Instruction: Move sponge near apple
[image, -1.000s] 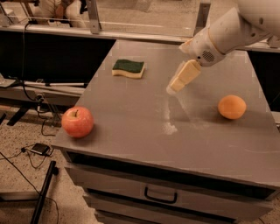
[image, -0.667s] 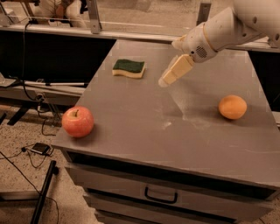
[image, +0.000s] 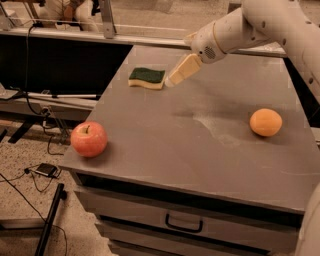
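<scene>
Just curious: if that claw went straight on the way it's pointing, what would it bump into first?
Probably the sponge, right ahead of the claw over the table's far side; depth is unclear.

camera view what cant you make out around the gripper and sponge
Camera view:
- gripper, just right of the sponge: touching or apart, too close to tell.
- arm: cut off by the top and right edges.
- cabinet: base cut off by the bottom edge.
</scene>
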